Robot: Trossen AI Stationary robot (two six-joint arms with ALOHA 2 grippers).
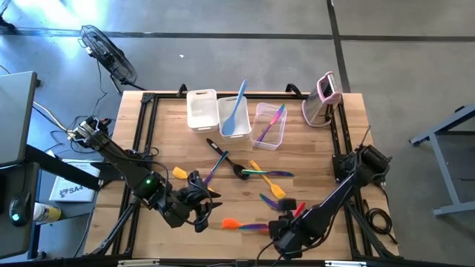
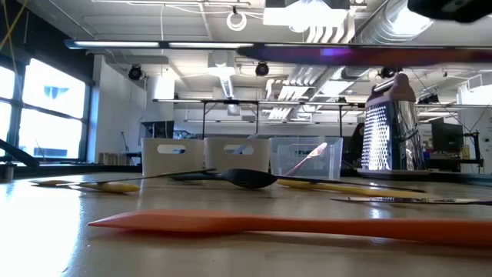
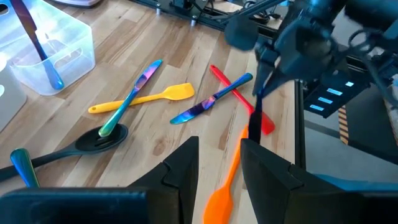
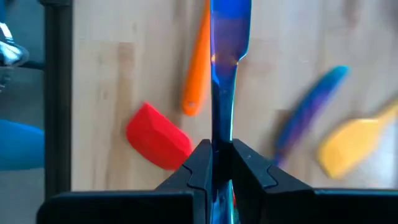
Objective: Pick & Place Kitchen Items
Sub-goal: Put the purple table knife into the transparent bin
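My right gripper (image 4: 222, 163) is shut on a slim iridescent blue-purple utensil (image 4: 229, 37) above the table's near edge. In the low view the utensil (image 2: 346, 52) hangs high over the table. An orange spatula (image 1: 231, 222) lies flat on the wood beside it, near the red spatula's head (image 4: 158, 143). My left gripper (image 3: 219, 168) hovers open over the orange spatula's head (image 3: 219, 202) with nothing between its fingers. More utensils lie mid-table: a yellow spatula (image 3: 146, 98), a black spoon (image 3: 93, 142) and another blue-purple one (image 3: 208, 102). My right gripper pinches the utensil's narrow handle (image 4: 222, 134) between its two fingers. The fingers come from above, pointing steeply down, and lie across the handle. The wider end (image 4: 230, 22) reaches out ahead of the fingers. The utensil is lifted clear of the table, about level.
Three tubs stand along the far edge: a white one (image 1: 202, 109), one holding a light blue spatula (image 1: 236, 115), and a clear one (image 1: 269, 124) with a purple utensil. A pink-and-white grater (image 1: 324, 100) stands upright at the far right. Black frame rails (image 1: 338, 133) edge the table.
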